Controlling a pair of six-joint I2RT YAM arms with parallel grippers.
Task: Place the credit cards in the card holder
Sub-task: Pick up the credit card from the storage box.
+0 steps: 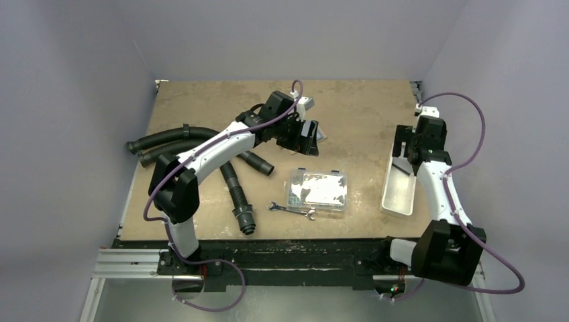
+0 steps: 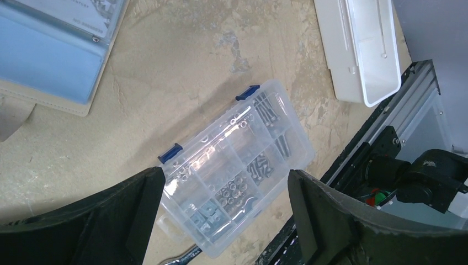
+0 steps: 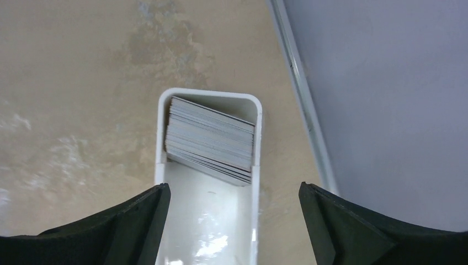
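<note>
Writing: print is seen on a pale printed card (image 2: 72,8) lying in the holder's upper pocket, but it is too blurred to be read.
Card holder: one open wallet-like sleeve with light-blue pockets and a tan border (image 2: 49,66) is laid flat mid-counter, toward the far edge, just beyond the left gripper.
Credit cards: one stack of thin light-blue-grey cards (image 3: 209,141) is leaned on edge at the far end of the tray; the cards are packed too tightly to be counted.
Tray: one long white plastic tray (image 3: 160,149) is set along the right edge of the counter.
Left gripper (image 2: 225,182): its black fingers are spread wide, nothing is held, and it is hung above the clear box.
Right gripper (image 3: 234,190): it is likewise spread wide, nothing is gripped, and it is poised over the tray just short of the stack.
Clear box: one transparent compartment box of small metal parts (image 2: 237,171), fastened by two blue latches, is placed mid-counter toward the near edge.
Wrench: one silver wrench (image 1: 292,210) is laid just beside the box's near side.
Hoses: black corrugated hoses (image 1: 171,142) are piled by the left edge, overlapped so that their count cannot be told.
</note>
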